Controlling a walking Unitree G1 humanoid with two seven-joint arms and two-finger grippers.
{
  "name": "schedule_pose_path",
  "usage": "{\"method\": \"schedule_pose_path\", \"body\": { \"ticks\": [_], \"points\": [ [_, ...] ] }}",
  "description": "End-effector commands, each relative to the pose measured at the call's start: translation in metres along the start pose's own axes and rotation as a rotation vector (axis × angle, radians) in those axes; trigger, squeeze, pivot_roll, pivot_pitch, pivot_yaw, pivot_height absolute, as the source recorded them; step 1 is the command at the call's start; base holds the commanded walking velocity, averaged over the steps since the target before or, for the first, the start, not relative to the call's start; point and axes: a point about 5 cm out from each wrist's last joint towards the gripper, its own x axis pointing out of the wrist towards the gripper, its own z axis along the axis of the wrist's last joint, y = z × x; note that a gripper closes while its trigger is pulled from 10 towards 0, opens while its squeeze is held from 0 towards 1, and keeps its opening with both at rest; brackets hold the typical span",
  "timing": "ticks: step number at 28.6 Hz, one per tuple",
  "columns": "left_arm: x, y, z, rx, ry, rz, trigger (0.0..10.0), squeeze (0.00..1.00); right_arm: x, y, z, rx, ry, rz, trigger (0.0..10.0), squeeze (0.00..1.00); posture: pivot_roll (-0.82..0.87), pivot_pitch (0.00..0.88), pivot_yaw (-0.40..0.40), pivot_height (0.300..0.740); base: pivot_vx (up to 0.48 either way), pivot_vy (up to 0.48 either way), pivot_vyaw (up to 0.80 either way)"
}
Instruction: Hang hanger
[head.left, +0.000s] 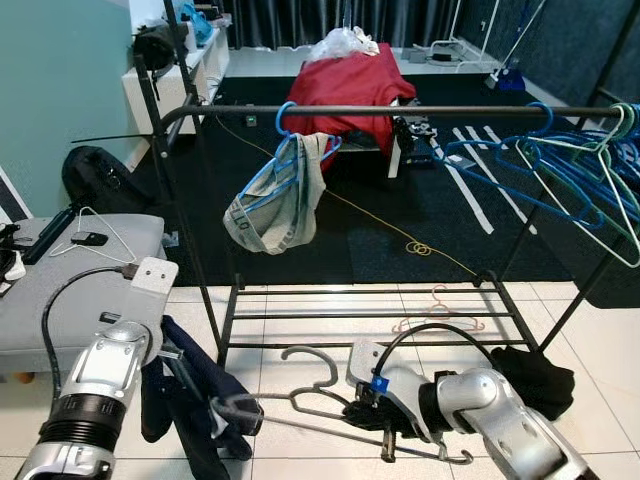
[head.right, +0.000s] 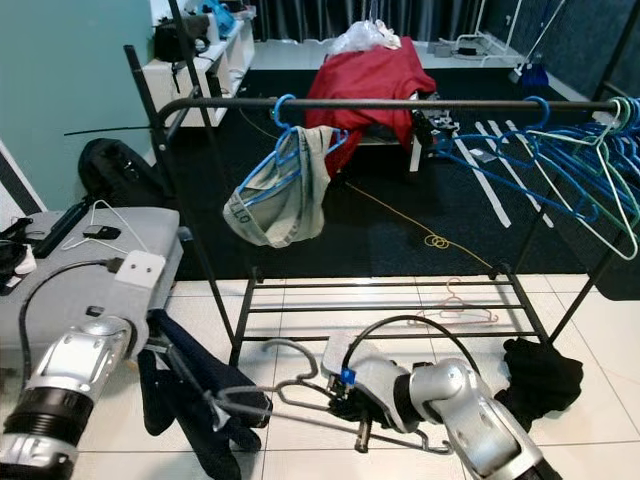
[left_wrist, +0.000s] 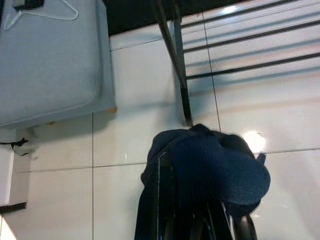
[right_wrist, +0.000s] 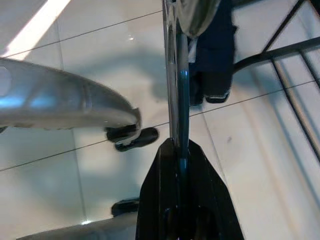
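Low over white floor tiles in front of a black clothes rack (head.left: 380, 110), right gripper (head.left: 385, 415) clamps a grey hanger (head.left: 310, 385) w/ fingers pinched on its wire; left gripper (head.right: 215, 405), draped in a dark navy garment (head.left: 190, 400), grips that garment; hanger well below the rail

Two arms in brushed silver metal, rounded and glossy. Left arm (head.left: 85, 400) ringed by a ribbed black collar, topped by a small white box (head.left: 154, 274) fed by a looping black cable. Right arm (head.left: 500, 410) with a white wrist housing, a blue tag (head.left: 379, 383) and an arching black cable. Long black fingers (right_wrist: 182, 200) on the right hand.
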Motion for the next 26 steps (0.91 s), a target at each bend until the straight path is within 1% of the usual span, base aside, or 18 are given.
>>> {"method": "schedule_pose_path", "body": {
  "ticks": [1, 2, 3, 4, 5, 8, 10, 11, 13, 14, 17, 18, 20, 23, 26],
  "points": [
    [-0.002, -0.001, 0.011, -0.035, -0.037, -0.010, 10.0, 0.00, 0.001, -0.002, 0.003, -0.011, -0.017, -0.021, 10.0, 0.00, 0.09, 0.088, 0.059, 0.740, 0.000, 0.000, 0.00],
    [-0.003, -0.005, 0.014, -0.060, -0.042, -0.038, 10.0, 0.00, 0.003, -0.008, 0.003, -0.029, -0.025, -0.073, 10.0, 0.00, 0.09, 0.086, 0.058, 0.740, 0.000, 0.000, 0.00],
    [-0.003, -0.005, 0.014, -0.060, -0.042, -0.038, 10.0, 0.00, 0.003, -0.008, 0.003, -0.029, -0.025, -0.073, 10.0, 0.00, 0.09, 0.086, 0.058, 0.740, 0.000, 0.000, 0.00],
    [-0.005, -0.009, 0.016, -0.074, -0.047, -0.061, 10.0, 0.00, 0.006, -0.013, 0.004, -0.052, -0.028, -0.120, 10.0, 0.00, 0.09, 0.085, 0.058, 0.740, 0.000, 0.000, 0.00],
    [-0.005, -0.009, 0.016, -0.074, -0.047, -0.061, 10.0, 0.00, 0.006, -0.013, 0.004, -0.052, -0.028, -0.120, 10.0, 0.00, 0.09, 0.085, 0.058, 0.740, 0.000, 0.000, 0.00],
    [-0.012, -0.018, 0.024, -0.091, -0.059, -0.107, 10.0, 0.00, 0.015, -0.025, 0.010, -0.116, -0.068, -0.246, 10.0, 0.00, 0.10, 0.081, 0.054, 0.740, 0.000, 0.000, 0.00],
    [-0.012, -0.018, 0.024, -0.091, -0.059, -0.107, 10.0, 0.00, 0.015, -0.025, 0.010, -0.116, -0.068, -0.246, 10.0, 0.00, 0.10, 0.081, 0.054, 0.740, 0.000, 0.000, 0.00],
    [-0.014, -0.020, 0.026, -0.092, -0.060, -0.122, 10.0, 0.00, 0.017, -0.029, 0.012, -0.130, -0.083, -0.283, 10.0, 0.00, 0.10, 0.081, 0.054, 0.740, 0.000, 0.000, 0.00],
    [-0.014, -0.020, 0.026, -0.092, -0.060, -0.122, 10.0, 0.00, 0.017, -0.029, 0.012, -0.130, -0.083, -0.283, 10.0, 0.00, 0.10, 0.081, 0.054, 0.740, 0.000, 0.000, 0.00],
    [-0.017, -0.023, 0.029, -0.092, -0.061, -0.145, 10.0, 0.00, 0.019, -0.032, 0.016, -0.126, -0.114, -0.311, 10.0, 0.00, 0.09, 0.075, 0.054, 0.740, 0.000, 0.000, 0.00],
    [-0.017, -0.023, 0.029, -0.092, -0.061, -0.145, 10.0, 0.00, 0.019, -0.032, 0.016, -0.126, -0.114, -0.311, 10.0, 0.00, 0.09, 0.075, 0.054, 0.740, 0.000, 0.000, 0.00],
    [-0.020, -0.028, 0.032, -0.090, -0.064, -0.169, 10.0, 0.00, 0.020, -0.034, 0.018, -0.121, -0.138, -0.328, 10.0, 0.00, 0.09, 0.070, 0.054, 0.740, 0.000, 0.000, 0.00],
    [-0.024, -0.036, 0.037, -0.087, -0.074, -0.196, 10.0, 0.00, 0.024, -0.031, 0.021, -0.089, -0.183, -0.300, 10.0, 0.00, 0.09, 0.068, 0.051, 0.740, 0.000, 0.000, 0.00],
    [-0.025, -0.038, 0.038, -0.089, -0.078, -0.198, 10.0, 0.00, 0.026, -0.028, 0.021, -0.079, -0.194, -0.283, 10.0, 0.00, 0.09, 0.068, 0.051, 0.740, 0.000, 0.000, 0.00],
    [-0.028, -0.044, 0.041, -0.103, -0.085, -0.210, 10.0, 0.00, 0.029, -0.022, 0.020, -0.043, -0.215, -0.229, 10.0, 0.00, 0.09, 0.072, 0.052, 0.740, 0.000, 0.000, 0.00]
  ]
}}
